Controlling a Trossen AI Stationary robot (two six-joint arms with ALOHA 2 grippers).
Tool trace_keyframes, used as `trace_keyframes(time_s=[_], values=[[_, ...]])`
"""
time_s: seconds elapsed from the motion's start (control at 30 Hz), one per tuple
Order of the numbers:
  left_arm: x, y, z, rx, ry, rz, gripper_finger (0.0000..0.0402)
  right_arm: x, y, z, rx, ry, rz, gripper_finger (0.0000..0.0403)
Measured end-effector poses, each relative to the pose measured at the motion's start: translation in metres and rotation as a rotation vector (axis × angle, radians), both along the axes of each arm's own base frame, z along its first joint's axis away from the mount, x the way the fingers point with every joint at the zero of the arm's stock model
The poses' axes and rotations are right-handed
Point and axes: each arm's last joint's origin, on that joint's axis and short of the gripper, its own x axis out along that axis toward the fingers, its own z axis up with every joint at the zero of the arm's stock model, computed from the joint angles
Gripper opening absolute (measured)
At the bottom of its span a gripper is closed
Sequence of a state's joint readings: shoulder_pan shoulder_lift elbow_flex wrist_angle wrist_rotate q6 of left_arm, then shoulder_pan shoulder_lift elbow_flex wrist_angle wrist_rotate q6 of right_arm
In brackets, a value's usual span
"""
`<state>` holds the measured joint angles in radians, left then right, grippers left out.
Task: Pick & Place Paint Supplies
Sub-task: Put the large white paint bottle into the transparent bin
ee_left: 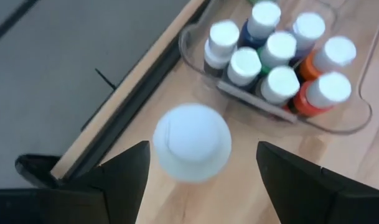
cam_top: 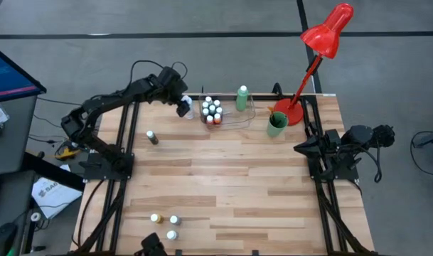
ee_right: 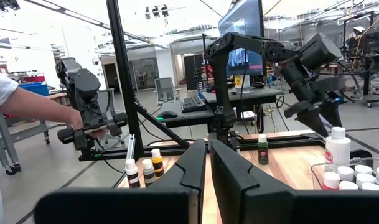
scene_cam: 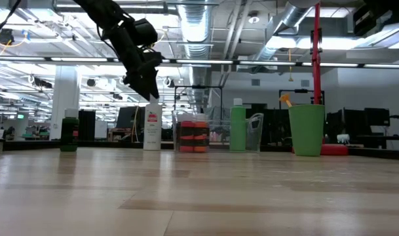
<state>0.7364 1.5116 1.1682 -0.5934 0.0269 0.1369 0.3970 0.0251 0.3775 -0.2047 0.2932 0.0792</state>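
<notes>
**Above the white bottle, jaws apart**

Just beside the clear tray [cam_top: 227, 117], my left gripper [ee_left: 198, 171] hung over the tall white bottle [ee_left: 192, 142], fingers spread wide and gripping nothing. That bottle stood upright on the table [cam_top: 230, 185], close to the tray's white-capped little bottles [ee_left: 279, 53]. My right gripper [ee_right: 208, 171] waited pinched together, well away from the tray.

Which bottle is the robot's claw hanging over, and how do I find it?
Find the clear tray of tiny white-capped bottles at the table's far edge. Just outside its left end stands the tall white bottle, with the open left gripper right above its cap. It is taller than the tiny ones and stands alone on the wood.
</notes>
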Motion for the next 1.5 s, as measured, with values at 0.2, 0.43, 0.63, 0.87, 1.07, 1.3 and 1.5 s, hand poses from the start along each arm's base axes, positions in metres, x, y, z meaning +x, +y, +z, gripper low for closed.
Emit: trace_keyframes(time_s=[0.2,0.43,0.63,0.87,1.07,1.3,1.5], values=[[0.001,0.001,-0.005,0.020,-0.015,-0.008,0.0255,0.000,0.000,0.000,0.000,0.000,0.000,0.0021],[0.001,0.001,-0.009,0.021,-0.015,-0.007,0.0161,0.000,0.000,0.000,0.000,0.000,0.000,0.0021],[0.002,0.002,-0.007,0.040,-0.029,-0.014,0.0091,0.000,0.000,0.000,0.000,0.000,0.000,0.0021],[0.002,0.002,-0.007,0.048,-0.034,-0.017,0.0075,0.000,0.000,0.000,0.000,0.000,0.000,0.0021],[0.003,0.002,-0.006,0.052,-0.038,-0.016,0.0068,0.000,0.000,0.000,0.000,0.000,0.000,0.0021],[0.003,0.002,-0.006,0.048,-0.042,-0.010,0.0066,0.000,0.000,0.000,0.000,0.000,0.000,0.0021],[-0.004,-0.006,0.011,0.070,-0.090,0.005,0.0065,0.000,0.000,0.000,0.000,0.000,0.000,0.0021]])
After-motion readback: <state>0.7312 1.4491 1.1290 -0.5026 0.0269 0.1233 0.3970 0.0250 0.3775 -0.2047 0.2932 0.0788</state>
